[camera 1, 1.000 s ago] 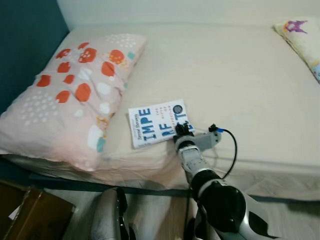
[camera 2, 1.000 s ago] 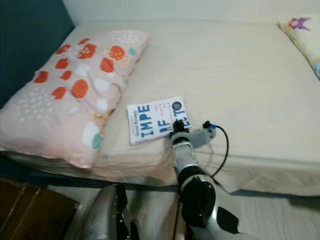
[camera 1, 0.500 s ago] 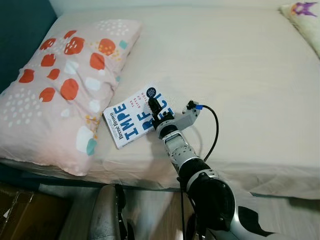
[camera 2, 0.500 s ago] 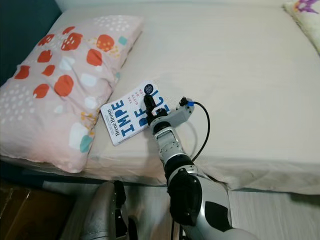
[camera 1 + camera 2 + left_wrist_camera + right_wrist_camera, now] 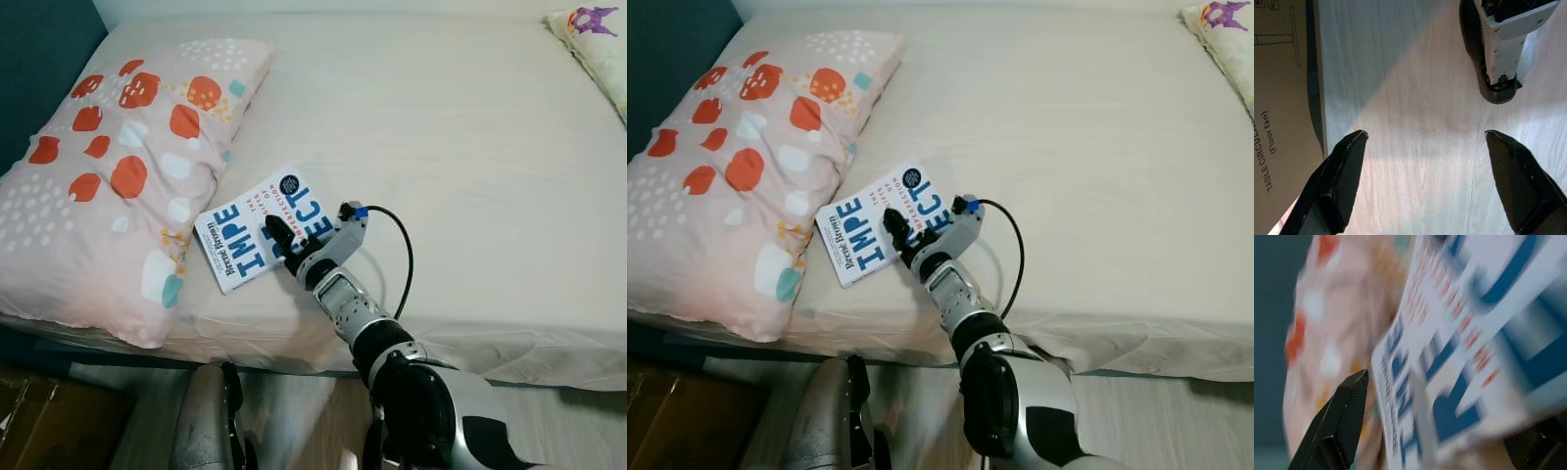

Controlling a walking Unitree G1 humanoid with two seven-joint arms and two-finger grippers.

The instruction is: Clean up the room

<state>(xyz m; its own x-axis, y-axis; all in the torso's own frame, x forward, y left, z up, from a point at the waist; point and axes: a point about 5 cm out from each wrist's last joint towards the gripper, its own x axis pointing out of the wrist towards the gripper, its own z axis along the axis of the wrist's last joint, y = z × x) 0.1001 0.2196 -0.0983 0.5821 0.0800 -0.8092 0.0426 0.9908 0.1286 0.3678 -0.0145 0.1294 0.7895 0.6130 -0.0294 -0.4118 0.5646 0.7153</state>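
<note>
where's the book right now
The book lies on the bed near its front edge, just beside the spotted pillow on the robot's left, with the right gripper over its cover.

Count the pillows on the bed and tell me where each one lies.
2. A pink pillow with red spots lies at the bed's left end, beside the book. A second pillow with a purple print shows partly at the far right corner, cut off by the picture's edge.
</note>
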